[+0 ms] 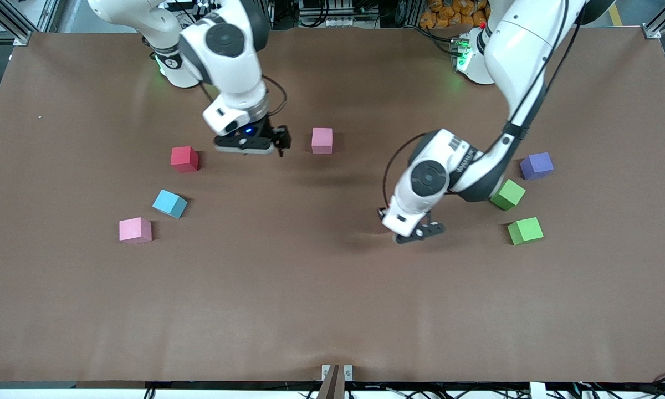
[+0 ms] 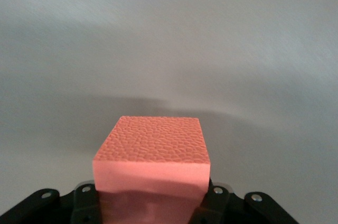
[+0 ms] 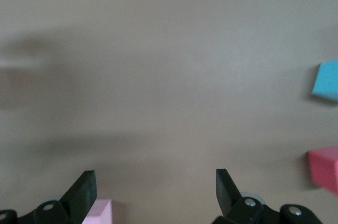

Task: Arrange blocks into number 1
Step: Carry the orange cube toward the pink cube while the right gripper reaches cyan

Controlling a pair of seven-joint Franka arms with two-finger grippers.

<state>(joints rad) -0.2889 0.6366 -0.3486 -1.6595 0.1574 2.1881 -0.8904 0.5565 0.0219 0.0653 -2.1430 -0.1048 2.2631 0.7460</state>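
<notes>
My left gripper (image 1: 421,233) is over the middle of the table, shut on an orange block (image 2: 153,145) that fills the space between its jaws; in the front view the hand hides this block. My right gripper (image 1: 280,143) hangs open beside a pink block (image 1: 322,140), which shows at the edge of the right wrist view (image 3: 99,211), outside the open gripper (image 3: 156,182). Toward the right arm's end lie a red block (image 1: 184,159), a light blue block (image 1: 170,203) and a second pink block (image 1: 135,230). Two green blocks (image 1: 507,194) (image 1: 525,230) lie toward the left arm's end.
A purple cube (image 1: 536,165) sits next to the green blocks, farther from the front camera. The left arm's elbow hangs over the farther green block's side. The brown table (image 1: 332,310) is bare along its front.
</notes>
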